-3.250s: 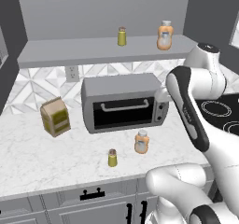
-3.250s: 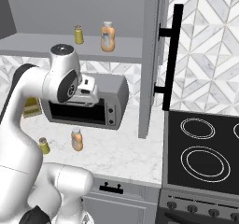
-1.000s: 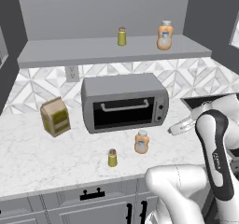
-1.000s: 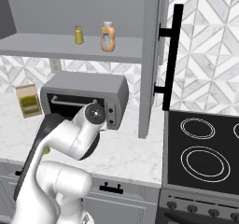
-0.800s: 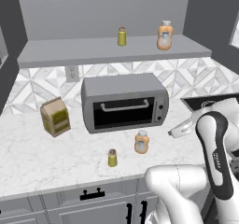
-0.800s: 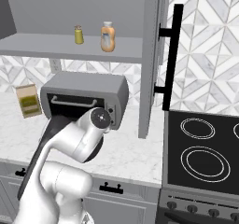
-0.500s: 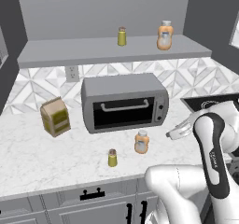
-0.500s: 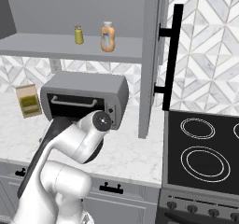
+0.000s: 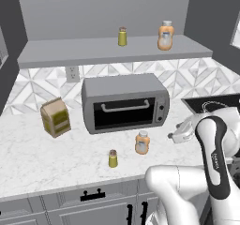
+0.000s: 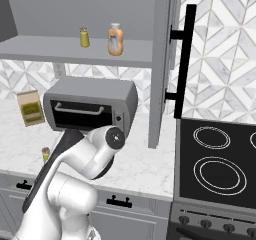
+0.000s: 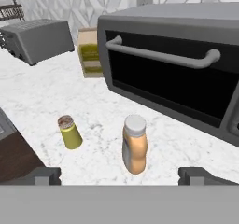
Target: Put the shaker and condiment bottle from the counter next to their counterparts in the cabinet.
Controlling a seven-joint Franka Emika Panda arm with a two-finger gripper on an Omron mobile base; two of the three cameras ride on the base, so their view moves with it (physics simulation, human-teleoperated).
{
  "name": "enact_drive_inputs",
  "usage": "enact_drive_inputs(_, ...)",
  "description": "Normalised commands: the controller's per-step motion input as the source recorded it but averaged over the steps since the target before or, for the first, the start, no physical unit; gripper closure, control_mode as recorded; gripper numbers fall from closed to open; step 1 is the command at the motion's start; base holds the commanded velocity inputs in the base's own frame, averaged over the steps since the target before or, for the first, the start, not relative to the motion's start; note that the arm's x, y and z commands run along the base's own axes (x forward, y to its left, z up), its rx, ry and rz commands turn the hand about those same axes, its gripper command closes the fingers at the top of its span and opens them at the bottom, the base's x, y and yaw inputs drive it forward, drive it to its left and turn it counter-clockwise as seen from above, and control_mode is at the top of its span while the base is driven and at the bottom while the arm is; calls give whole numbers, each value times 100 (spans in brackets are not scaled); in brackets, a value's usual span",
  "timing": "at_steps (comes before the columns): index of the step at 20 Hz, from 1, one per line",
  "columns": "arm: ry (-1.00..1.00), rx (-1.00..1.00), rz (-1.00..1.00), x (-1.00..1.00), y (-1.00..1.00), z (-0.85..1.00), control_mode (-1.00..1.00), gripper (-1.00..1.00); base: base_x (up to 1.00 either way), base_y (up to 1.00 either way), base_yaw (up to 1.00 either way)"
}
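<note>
White grey-veined marble counter point(image 9: 28, 149) in my left base view: toaster oven point(image 9: 124, 102) centre, brown-green carton point(image 9: 55, 117) at its 9 o'clock. Shaker point(image 9: 112, 158) stands on the marble at the oven's 6 o'clock, condiment bottle point(image 9: 142, 142) just beside it at 2 o'clock of the shaker, apart. Up on the cabinet point(image 9: 112, 53) shelf, twin shaker point(image 9: 122, 36) and twin bottle point(image 9: 164, 35) stand well apart. Stove point(image 9: 211, 102) at 3 o'clock. Arm bent low at the right, gripper point(image 9: 174, 136) near the counter at 3 o'clock of the bottle, not touching; I can't tell its opening from here.

Right base view: cabinet shelf holds both twins near each other, open cabinet door point(image 10: 167, 59) with black handle point(image 10: 182, 59) to their 3 o'clock, backsplash tiles point(image 10: 225, 49) and stove behind. Arm's elbow covers the counter front; shaker peeks at its 9 o'clock.

Hand view: fingertips point(image 11: 44, 175) spread wide at the bottom corners, nothing between them. Bottle upright near 6 o'clock centre, shaker at its 9 o'clock, both on marble. Oven front fills 1–3 o'clock, carton at 11, grey toaster point(image 11: 37, 38) at 10.
</note>
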Motion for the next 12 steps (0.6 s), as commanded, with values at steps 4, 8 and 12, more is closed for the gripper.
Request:
enact_drive_inputs(4,-15,0,0,1,2,-48,-100,-100,0,0,0)
enact_drive_inputs(8,-13,0,0,8,16,-46,-100,-100,0,0,0)
enact_drive_inputs(12,-11,0,0,10,25,-39,-100,-100,0,0,0)
